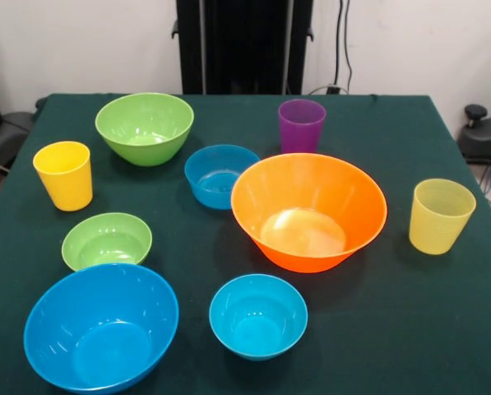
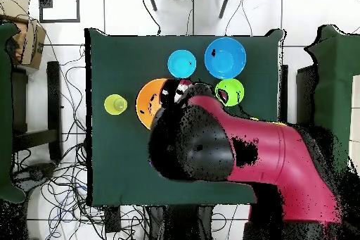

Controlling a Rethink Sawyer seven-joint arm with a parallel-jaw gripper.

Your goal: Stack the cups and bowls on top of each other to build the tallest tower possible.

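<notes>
All cups and bowls stand apart and upright on the green table; nothing is stacked. The big orange bowl (image 1: 308, 211) sits at centre right. The large blue bowl (image 1: 101, 327) is at the near left, with one small blue bowl (image 1: 258, 316) beside it and another (image 1: 220, 175) further back. The medium green bowl (image 1: 144, 127) is far left and the small green bowl (image 1: 107, 240) is at the left. The yellow cup (image 1: 63, 174), purple cup (image 1: 302, 125) and pale ribbed cup (image 1: 441, 216) stand alone. The arm's end (image 2: 176, 95) hangs over the orange bowl (image 2: 145, 103) in the overhead view.
The red and black arm (image 2: 267, 160) covers much of the table in the overhead view and hides several things. The black pedestal (image 1: 243, 45) stands at the table's far edge. Cables and equipment lie on the floor around the table.
</notes>
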